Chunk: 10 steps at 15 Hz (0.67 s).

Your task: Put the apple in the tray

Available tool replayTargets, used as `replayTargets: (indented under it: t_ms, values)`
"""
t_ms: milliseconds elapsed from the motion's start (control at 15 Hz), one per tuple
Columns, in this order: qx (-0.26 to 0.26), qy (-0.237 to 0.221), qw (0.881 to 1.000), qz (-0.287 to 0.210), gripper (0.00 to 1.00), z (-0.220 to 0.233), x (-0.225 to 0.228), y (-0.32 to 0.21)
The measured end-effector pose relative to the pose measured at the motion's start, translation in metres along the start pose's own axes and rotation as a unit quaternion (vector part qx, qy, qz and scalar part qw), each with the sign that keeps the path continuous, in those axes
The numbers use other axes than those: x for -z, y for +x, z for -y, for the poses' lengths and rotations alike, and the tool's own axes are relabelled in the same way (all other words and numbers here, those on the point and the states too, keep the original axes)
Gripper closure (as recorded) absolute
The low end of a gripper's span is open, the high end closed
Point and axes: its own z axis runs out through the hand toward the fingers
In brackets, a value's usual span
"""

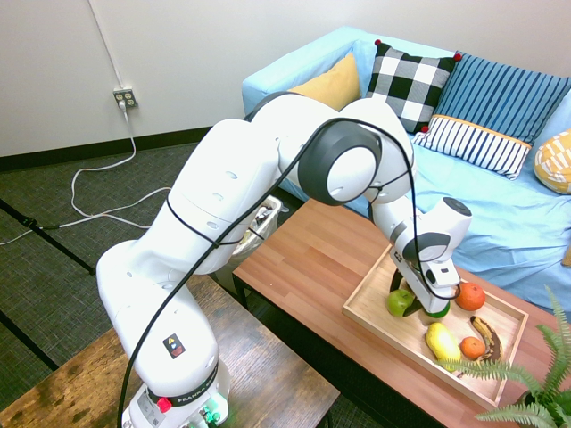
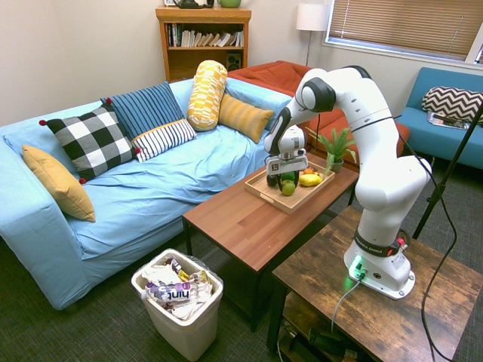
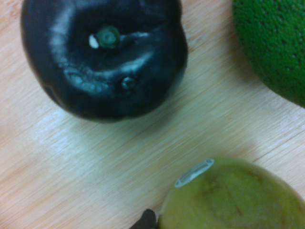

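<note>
Blue sofa behind, a wooden table [image 1: 303,267] carries the tray [image 1: 375,314]; the pincer [image 1: 412,300] stands low over it, clamped on the apple [image 1: 401,302]. From the other side, the apple [image 2: 288,187] sits low inside the tray [image 2: 260,192]. Close up, apple [image 3: 233,195], black fruit [image 3: 102,57] and green fruit [image 3: 274,45] crowd bare wood. Best to settle it gently on that bare patch before letting go.

end effector [image 2: 287,178] low over tray [image 2: 266,194] | apple [image 2: 288,187] in tray | coffee table [image 2: 241,219]
</note>
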Motion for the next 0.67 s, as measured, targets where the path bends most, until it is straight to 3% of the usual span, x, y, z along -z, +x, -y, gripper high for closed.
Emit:
replayTargets:
  t_ms: [333,667]
  values:
    - [0.002,0.018,1.0,0.0,0.0,-0.001,0.01,0.005]
    - [0.0,0.067,0.998,-0.016,0.0,-0.025,0.085,0.016]
